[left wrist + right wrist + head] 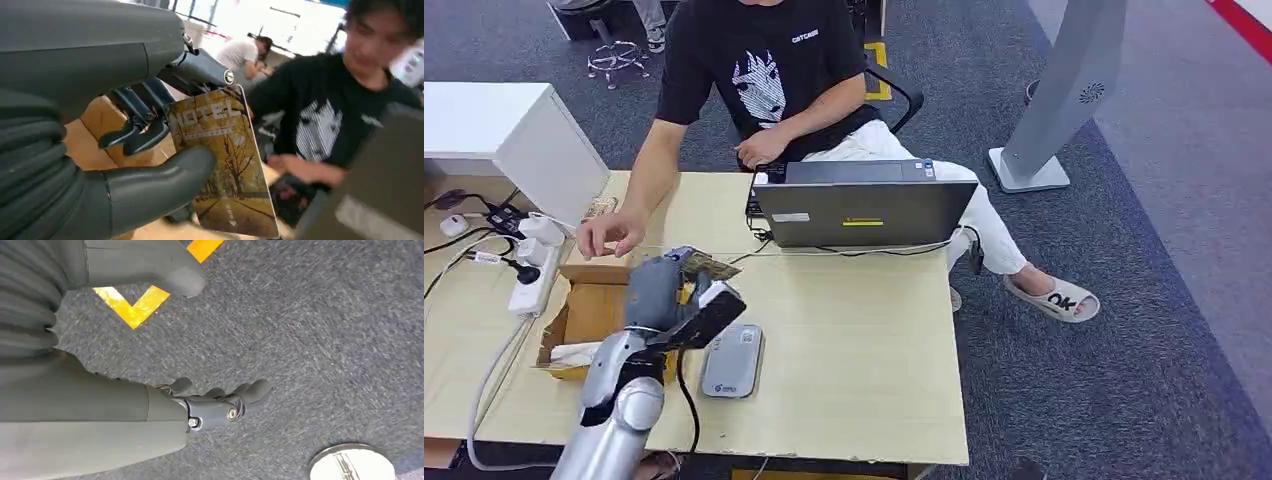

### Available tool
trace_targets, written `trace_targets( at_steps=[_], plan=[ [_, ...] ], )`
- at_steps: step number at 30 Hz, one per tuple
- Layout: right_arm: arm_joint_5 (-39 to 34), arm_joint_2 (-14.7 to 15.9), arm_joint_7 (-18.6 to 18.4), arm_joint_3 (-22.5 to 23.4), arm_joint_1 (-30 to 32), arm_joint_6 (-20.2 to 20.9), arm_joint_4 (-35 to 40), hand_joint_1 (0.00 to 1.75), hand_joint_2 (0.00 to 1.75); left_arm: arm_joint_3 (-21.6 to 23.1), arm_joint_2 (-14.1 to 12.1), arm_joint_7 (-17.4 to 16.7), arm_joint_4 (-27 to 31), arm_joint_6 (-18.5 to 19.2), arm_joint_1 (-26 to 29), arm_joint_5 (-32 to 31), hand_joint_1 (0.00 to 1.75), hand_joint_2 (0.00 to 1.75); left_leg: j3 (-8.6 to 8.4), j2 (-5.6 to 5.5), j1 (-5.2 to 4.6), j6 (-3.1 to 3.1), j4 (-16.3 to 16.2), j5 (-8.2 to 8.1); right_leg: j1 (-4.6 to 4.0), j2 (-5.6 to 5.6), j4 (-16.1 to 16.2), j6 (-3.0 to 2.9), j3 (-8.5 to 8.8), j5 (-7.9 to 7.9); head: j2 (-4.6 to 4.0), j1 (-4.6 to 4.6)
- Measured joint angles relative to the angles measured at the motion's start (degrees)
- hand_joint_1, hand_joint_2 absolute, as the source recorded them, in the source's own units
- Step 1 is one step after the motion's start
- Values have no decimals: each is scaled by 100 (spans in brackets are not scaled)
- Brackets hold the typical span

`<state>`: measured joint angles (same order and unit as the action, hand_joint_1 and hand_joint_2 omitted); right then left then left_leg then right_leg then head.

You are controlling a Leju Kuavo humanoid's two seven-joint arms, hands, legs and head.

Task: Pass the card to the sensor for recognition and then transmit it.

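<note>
While the left hand (pixel 659 290) pinches the card (pixel 705 265) between thumb and fingers above the table (pixel 854 340), just beyond the grey sensor (pixel 733 361), its long axis points toward the laptop (pixel 864 210); the right hand (pixel 200 405) hangs empty, fingers loosely apart.

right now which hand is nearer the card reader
Left. The left hand holds the card just beside the card reader; the right hand hangs over carpet.

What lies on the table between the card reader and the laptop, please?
In the head view, cables lie between the card reader and the laptop.
</note>
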<state>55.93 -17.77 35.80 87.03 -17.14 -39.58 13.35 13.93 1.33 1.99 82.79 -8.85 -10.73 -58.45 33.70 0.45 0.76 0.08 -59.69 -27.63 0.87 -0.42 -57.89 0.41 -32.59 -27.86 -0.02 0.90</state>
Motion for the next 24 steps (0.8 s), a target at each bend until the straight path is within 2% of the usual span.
trace_targets(
  at_steps=[4, 8, 11, 16, 21, 24],
  plan=[
    [-15, 0, 0, 0, 19, 0, -44, 0, 175, 403, -28, -50, -41, 54, 108, -175, 175, 175, 0, 0, 1, 0, 0, 0, 0, 0, 0, 0, -1, 0, 0, 0],
    [7, 0, -105, 0, 20, 0, -77, 0, 175, 616, -114, -337, -138, 251, 112, -376, 175, 175, -1, 0, 2, 0, 1, 0, -2, 0, -1, 0, -2, -1, 0, 0],
    [133, 0, -199, 0, 27, 0, -81, 0, 175, 710, -258, -562, -284, 423, 115, -642, 175, 175, -1, 4, 4, 0, 1, 0, -3, 5, -2, 0, -4, -1, 0, 0],
    [168, 0, -238, 0, 29, 0, -83, 0, 175, 754, -483, -734, -474, 463, 129, -973, 175, 175, 0, 4, 4, -1, 1, 0, -3, 5, -2, -1, -5, -1, 0, 0],
    [170, 0, -240, 0, 29, 0, -87, 0, 175, 806, -579, -758, -559, 465, 131, -1055, 175, 175, 1, 5, 2, 0, 1, 0, -2, 5, -1, 0, -5, 0, 0, -2],
    [87, 0, -238, 0, 32, 0, -107, 0, 175, 819, -594, -1045, -584, 424, 117, -1487, 175, 175, 1, 4, 2, 0, 0, 0, -1, 4, 0, 0, -4, 0, 0, 0]
  ],
)
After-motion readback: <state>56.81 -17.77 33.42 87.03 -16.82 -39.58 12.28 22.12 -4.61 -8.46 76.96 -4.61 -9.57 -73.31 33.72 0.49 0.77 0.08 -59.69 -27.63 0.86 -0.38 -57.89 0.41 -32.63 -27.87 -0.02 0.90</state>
